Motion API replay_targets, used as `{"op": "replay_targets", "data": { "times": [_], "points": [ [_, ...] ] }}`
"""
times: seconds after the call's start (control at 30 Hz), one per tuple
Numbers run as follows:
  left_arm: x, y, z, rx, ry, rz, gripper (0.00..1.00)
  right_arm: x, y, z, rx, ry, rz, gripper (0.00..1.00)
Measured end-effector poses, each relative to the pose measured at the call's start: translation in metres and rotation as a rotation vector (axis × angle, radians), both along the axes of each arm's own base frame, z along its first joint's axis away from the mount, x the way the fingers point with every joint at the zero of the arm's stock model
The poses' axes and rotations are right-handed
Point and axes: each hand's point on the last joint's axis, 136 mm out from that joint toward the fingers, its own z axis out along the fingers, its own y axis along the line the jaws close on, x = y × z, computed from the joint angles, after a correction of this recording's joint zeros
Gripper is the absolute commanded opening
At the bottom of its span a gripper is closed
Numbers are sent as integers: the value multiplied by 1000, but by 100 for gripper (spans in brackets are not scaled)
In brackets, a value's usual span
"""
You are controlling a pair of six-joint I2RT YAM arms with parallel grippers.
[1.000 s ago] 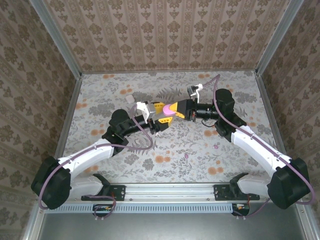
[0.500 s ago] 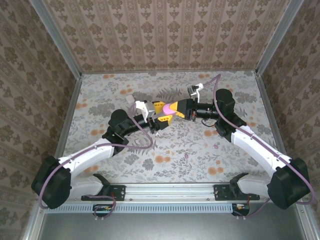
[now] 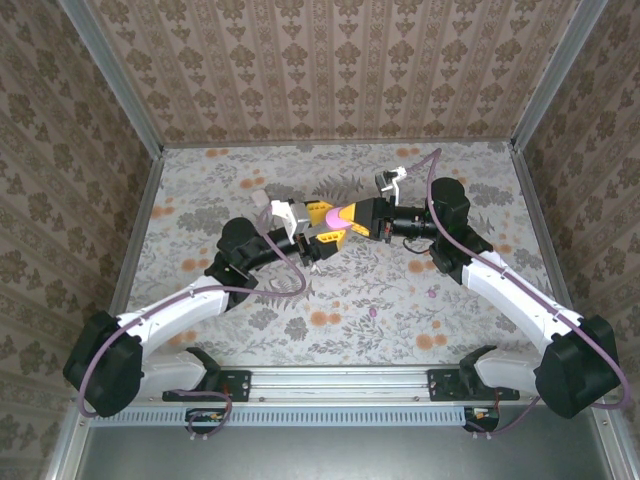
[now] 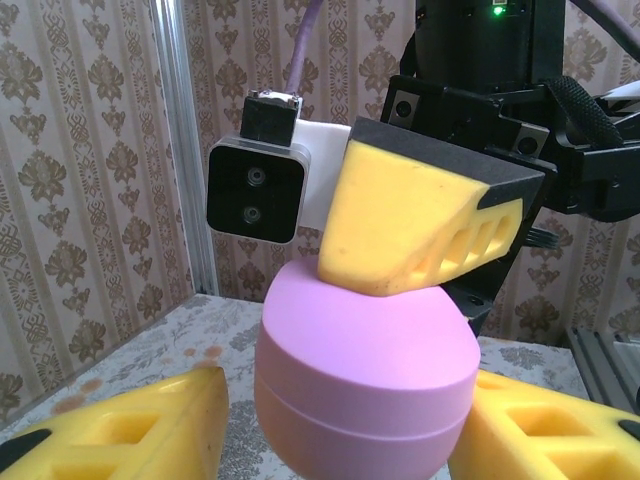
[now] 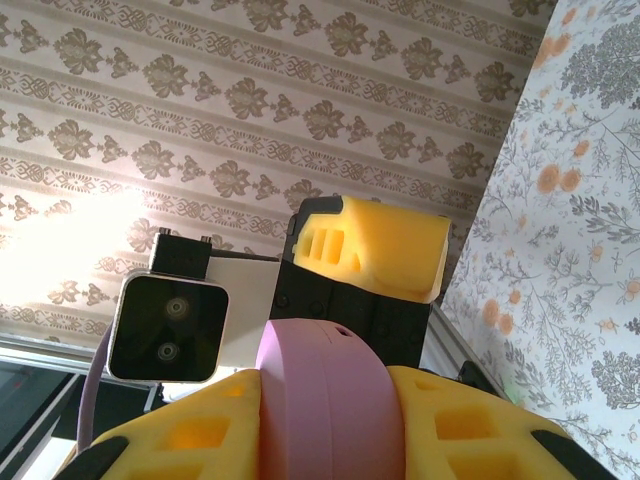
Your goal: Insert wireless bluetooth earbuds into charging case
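A pink charging case (image 3: 337,217), lid closed, is held above the middle of the table. My right gripper (image 3: 350,217) is shut on it: in the right wrist view its yellow pads press both flat sides of the case (image 5: 325,400). My left gripper (image 3: 324,227) faces it from the left, open, with its jaws round the case (image 4: 365,370). There is a gap on the left side and the right pad is close or touching. One right finger (image 4: 410,220) rests on top of the case. Two tiny pink earbuds (image 3: 433,293) (image 3: 373,312) lie on the cloth in front of the right arm.
The table is covered with a flowered cloth (image 3: 200,200) with orange prints. Patterned walls and metal rails (image 3: 110,90) stand on three sides. Both arms meet over the middle. A grey bar with the arm mounts (image 3: 340,380) runs along the near edge.
My left wrist has stayed where it was. The case and the right gripper have stayed where they were.
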Motion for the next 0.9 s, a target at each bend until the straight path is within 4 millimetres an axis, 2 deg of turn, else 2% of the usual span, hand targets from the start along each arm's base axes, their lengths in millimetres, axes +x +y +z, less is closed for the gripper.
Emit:
{"op": "replay_targets", "data": {
  "times": [0.2,0.9],
  "points": [
    [-1,0,0,1,0,-4,56,0,0,-1,-1,3,0,19],
    [0,-1,-1,3,2,-6,58,0,0,-1,-1,3,0,19]
  ]
}}
